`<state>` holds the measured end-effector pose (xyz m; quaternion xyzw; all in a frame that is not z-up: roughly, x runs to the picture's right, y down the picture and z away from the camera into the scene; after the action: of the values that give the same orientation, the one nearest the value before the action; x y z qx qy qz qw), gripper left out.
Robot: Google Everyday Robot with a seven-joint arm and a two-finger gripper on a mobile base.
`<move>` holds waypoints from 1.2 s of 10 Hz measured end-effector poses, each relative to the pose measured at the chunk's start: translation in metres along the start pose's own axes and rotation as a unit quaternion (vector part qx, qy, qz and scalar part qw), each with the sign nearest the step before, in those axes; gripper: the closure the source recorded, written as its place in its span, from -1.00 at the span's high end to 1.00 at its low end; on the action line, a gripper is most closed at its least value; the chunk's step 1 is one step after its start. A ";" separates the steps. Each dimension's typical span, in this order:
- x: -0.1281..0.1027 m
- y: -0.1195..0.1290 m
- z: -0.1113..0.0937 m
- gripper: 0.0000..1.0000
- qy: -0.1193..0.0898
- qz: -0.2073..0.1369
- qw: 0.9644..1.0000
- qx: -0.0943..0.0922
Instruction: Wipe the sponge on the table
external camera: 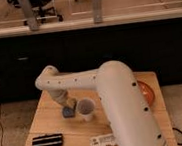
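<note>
On the table [46, 121], claw [66, 104] seemingly meets the sponge [68, 112]; its hold I cannot tell.

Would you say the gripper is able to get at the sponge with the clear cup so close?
Probably yes: the gripper is down right over the sponge on the table, and the clear cup stands beside the sponge, close but not covering it.
</note>
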<state>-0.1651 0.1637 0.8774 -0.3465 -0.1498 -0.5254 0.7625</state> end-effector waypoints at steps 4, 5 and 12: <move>-0.006 -0.003 0.001 -0.98 0.007 -0.013 1.000 0.002; -0.006 -0.003 0.000 -0.98 0.007 -0.013 1.000 0.002; -0.012 -0.008 0.000 -0.98 0.012 -0.023 1.000 0.007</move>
<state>-0.1775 0.1705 0.8729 -0.3315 -0.1522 -0.5459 0.7543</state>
